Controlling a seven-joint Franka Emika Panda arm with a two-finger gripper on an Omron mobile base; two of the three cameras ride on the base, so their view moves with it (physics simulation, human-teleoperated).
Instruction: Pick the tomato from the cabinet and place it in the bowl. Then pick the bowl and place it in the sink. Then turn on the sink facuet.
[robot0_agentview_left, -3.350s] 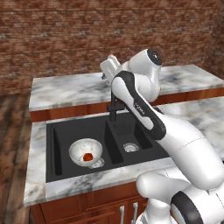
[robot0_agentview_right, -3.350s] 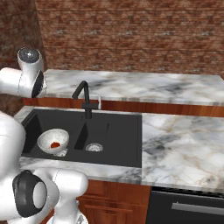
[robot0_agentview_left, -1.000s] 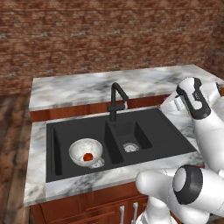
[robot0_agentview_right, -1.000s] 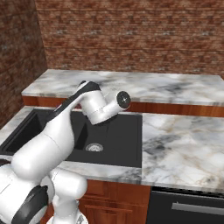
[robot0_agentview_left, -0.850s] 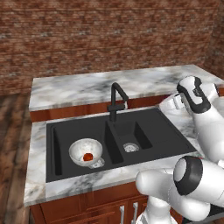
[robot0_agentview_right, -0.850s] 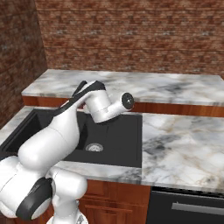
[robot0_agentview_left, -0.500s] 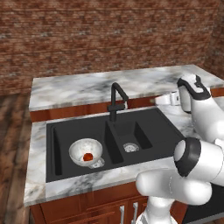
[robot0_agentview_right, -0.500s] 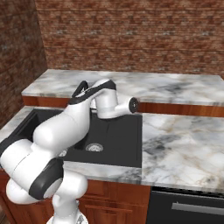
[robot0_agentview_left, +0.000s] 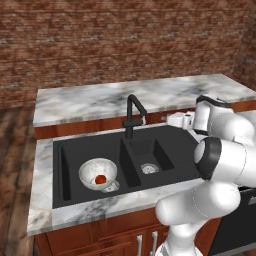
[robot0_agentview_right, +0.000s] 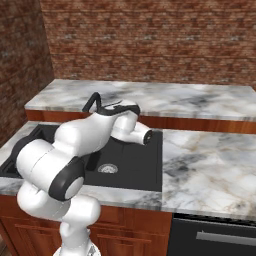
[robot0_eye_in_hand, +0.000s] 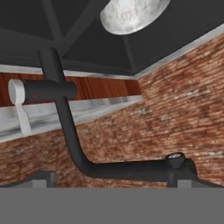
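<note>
Left base view: black two-basin sink (robot0_agentview_left: 70, 150) set in marble counter (robot0_agentview_left: 90, 102), taken as landmark. Marbled bowl (robot0_agentview_left: 98, 173) sits in larger basin, on sink's left side, near round steel drain (robot0_agentview_left: 112, 186) that peeks from under its rim. Tomato (robot0_agentview_left: 101, 178) lies inside bowl, touching its bottom. Smaller basin on sink's right side holds own drain (robot0_agentview_left: 148, 168). Black sink facuet (robot0_agentview_left: 133, 114) stands at sink's back edge, between the two basins, arched spout reaching forward over the divider. Gripper (robot0_agentview_left: 181, 120) hangs above sink's back right corner, well apart from bowl, pointing toward faucet; too small here to tell jaws parted or closed. Right base view: white arm bends low over sink (robot0_agentview_right: 150, 165), hiding most of larger basin; top of faucet arch (robot0_agentview_right: 92, 102) shows behind arm. Hand view, rolled over: faucet (robot0_eye_in_hand: 70, 131) close ahead, stem and spout crossing view, bowl (robot0_eye_in_hand: 131, 15) in sink (robot0_eye_in_hand: 183, 26) at top, finger tips (robot0_eye_in_hand: 41, 178) low at bottom edge, jaw state cannot be told. Brick wall (robot0_agentview_left: 125, 45) rises behind sink.
</note>
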